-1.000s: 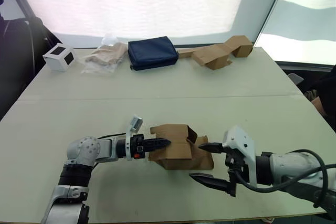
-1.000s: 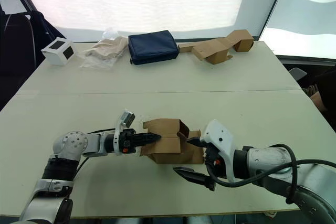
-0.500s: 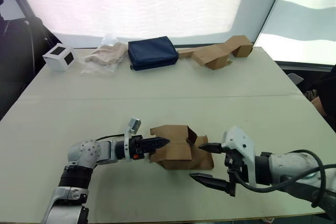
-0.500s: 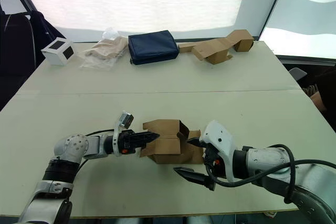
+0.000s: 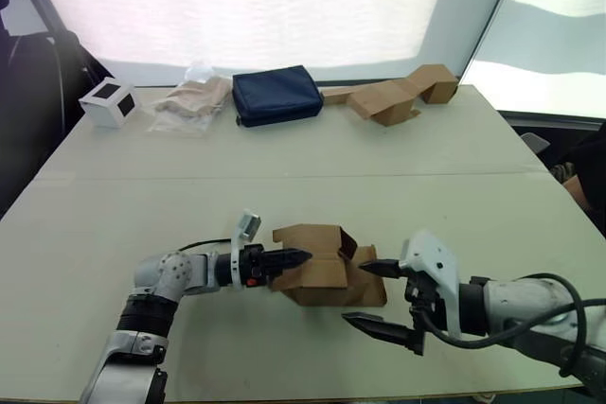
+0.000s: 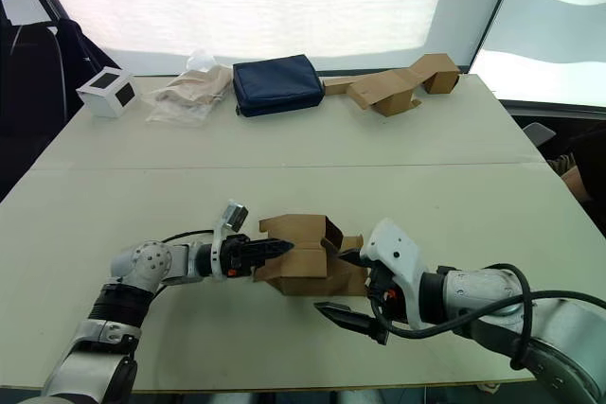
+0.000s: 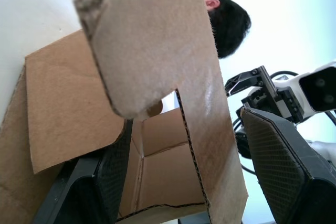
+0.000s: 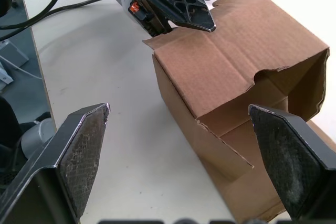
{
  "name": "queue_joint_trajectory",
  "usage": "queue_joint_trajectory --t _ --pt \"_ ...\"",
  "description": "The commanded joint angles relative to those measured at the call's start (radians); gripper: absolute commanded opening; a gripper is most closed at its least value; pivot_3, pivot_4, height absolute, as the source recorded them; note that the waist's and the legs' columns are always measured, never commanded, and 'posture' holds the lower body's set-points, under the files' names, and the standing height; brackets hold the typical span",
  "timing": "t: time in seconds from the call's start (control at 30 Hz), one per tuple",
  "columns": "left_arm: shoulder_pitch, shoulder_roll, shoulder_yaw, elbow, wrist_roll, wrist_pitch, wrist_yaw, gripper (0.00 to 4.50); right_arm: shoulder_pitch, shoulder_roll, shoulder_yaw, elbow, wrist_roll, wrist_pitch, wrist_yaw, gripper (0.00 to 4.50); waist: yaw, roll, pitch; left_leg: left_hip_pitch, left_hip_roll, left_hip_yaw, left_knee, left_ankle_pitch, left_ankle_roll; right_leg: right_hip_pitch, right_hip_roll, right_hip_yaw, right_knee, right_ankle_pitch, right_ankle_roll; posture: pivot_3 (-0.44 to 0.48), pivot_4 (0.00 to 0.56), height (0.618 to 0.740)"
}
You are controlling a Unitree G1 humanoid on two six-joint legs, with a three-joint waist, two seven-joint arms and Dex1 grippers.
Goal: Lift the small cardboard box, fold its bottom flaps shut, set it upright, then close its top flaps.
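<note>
The small cardboard box (image 5: 324, 276) lay on its side on the pale table (image 5: 284, 186) below a bright window. The left gripper (image 5: 294, 257) sat part open around one flap; the right gripper (image 5: 372, 294) stood wide apart just beside it.

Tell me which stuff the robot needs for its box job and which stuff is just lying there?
Needed: small cardboard box, left gripper, right gripper.

Just lying about: white cube, clear plastic bag, navy pouch, zigzag cardboard piece, all at the table's far edge.
</note>
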Motion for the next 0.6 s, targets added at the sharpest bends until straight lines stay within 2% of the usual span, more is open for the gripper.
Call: queue_joint_trajectory --t 0.03,0.1,0.13,0.17,0.3,0.33,0.5,0.6 --pt "0.005 0.01 0.002 -0.024 -0.002 -0.011 -0.035 3.1 -0.001 0.009 -0.001 -0.016 -0.002 -0.018 0.004 4.5 0.0 0.0 0.0 0.0 0.0 0.0 0.0 0.0 0.0 0.0 0.0 0.0 0.0 0.0 0.0 0.0 0.15 0.74" --pt "0.006 0.013 0.009 -0.041 -0.011 -0.002 -0.035 2.68 -0.001 0.01 0.001 -0.016 -0.003 -0.017 0.004 4.5 0.0 0.0 0.0 0.0 0.0 0.0 0.0 0.0 0.0 0.0 0.0 0.0 0.0 0.0 0.0 0.0 0.15 0.74" --pt "0.007 0.013 0.013 -0.054 -0.016 0.003 -0.032 2.16 -0.002 0.012 0.003 -0.016 -0.004 -0.017 0.003 4.5 -0.001 0.0 0.0 0.0 0.0 0.0 0.0 0.0 0.0 0.0 0.0 0.0 0.0 0.0 0.0 0.0 0.15 0.74" --pt "0.008 0.011 0.016 -0.07 -0.021 0.009 -0.025 1.95 -0.001 0.013 0.006 -0.016 -0.005 -0.017 0.004 4.5 0.0 0.0 0.0 0.0 0.0 0.0 0.0 0.0 0.0 0.0 0.0 0.0 0.0 0.0 0.0 0.0 0.15 0.74" --pt "0.008 -0.006 0.031 -0.125 -0.042 0.042 0.017 0.19 0.0 0.016 0.011 -0.016 -0.012 -0.018 0.007 4.5 0.0 0.0 0.0 0.0 0.0 0.0 0.0 0.0 0.0 0.0 0.0 0.0 0.0 0.0 0.0 0.0 0.15 0.74" --pt "0.009 -0.013 0.036 -0.137 -0.048 0.05 0.031 0.05 0.001 0.016 0.012 -0.016 -0.014 -0.019 0.008 4.5 0.001 0.0 0.0 0.0 0.0 0.0 0.0 0.0 0.0 0.0 -0.001 0.0 0.0 0.0 0.0 0.0 0.15 0.74" --pt "0.013 -0.034 0.058 -0.186 -0.073 0.082 0.075 0.05 0.009 0.014 0.006 -0.017 -0.018 -0.022 0.016 4.5 0.0 0.0 0.0 0.0 0.0 0.0 0.0 0.0 0.0 0.0 -0.001 0.0 0.0 0.0 0.0 0.0 0.15 0.74" --pt "-0.014 0.0 0.052 -0.266 -0.057 0.032 0.067 0.05 0.01 0.041 -0.068 0.013 0.043 -0.035 -0.002 4.5 -0.002 0.0 0.0 0.0 0.001 0.0 0.0 0.0 0.0 0.0 0.0 0.0 0.0 0.0 0.0 0.0 0.15 0.74"
